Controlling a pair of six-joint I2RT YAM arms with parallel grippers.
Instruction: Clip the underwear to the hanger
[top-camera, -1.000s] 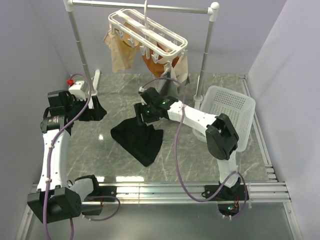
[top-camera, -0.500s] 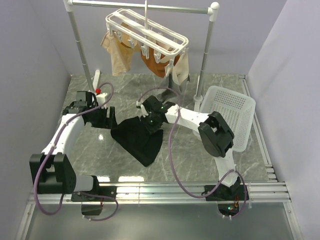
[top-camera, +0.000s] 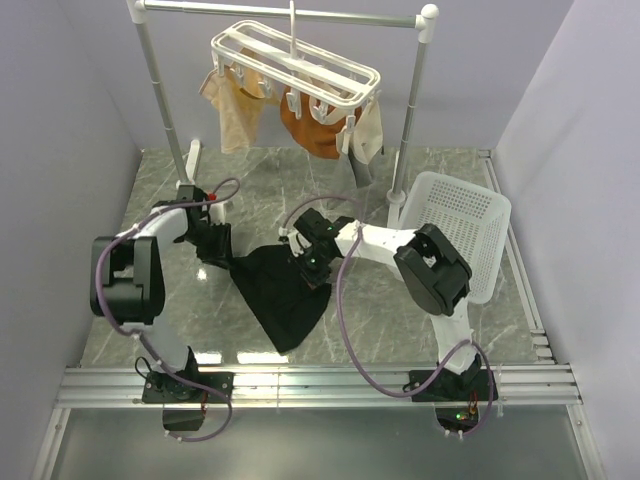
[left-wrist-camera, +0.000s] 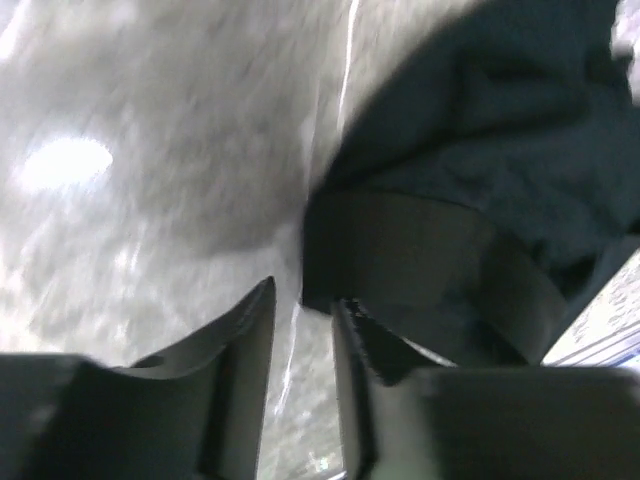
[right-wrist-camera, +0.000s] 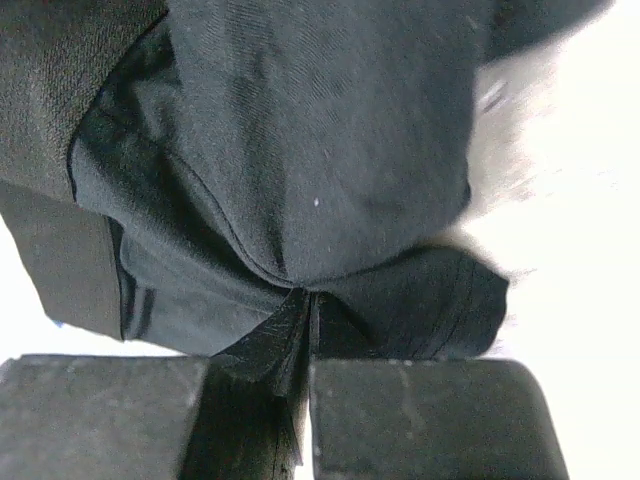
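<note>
The black underwear (top-camera: 280, 292) lies crumpled on the marble table between both arms. My right gripper (top-camera: 312, 262) sits on its upper right part. In the right wrist view the jaws are shut, and the right gripper (right-wrist-camera: 306, 305) pinches a fold of the underwear (right-wrist-camera: 320, 150). My left gripper (top-camera: 216, 244) is low at the garment's left corner. In the left wrist view the left gripper (left-wrist-camera: 302, 312) stands narrowly open, with bare table showing in the gap. The waistband corner of the underwear (left-wrist-camera: 470, 210) lies just ahead of its tips. The white hanger (top-camera: 296, 62) hangs from the rail at the back.
A tan garment (top-camera: 232, 108), an orange one (top-camera: 312, 128) and a beige one (top-camera: 368, 128) hang from the hanger's clips. The metal rail stand (top-camera: 160, 95) spans the back. A white laundry basket (top-camera: 458, 228) stands at the right, close to the right arm.
The left arm swung in to the underwear's left corner and its jaws narrowed. The right gripper moved down onto the fabric and closed on it.
</note>
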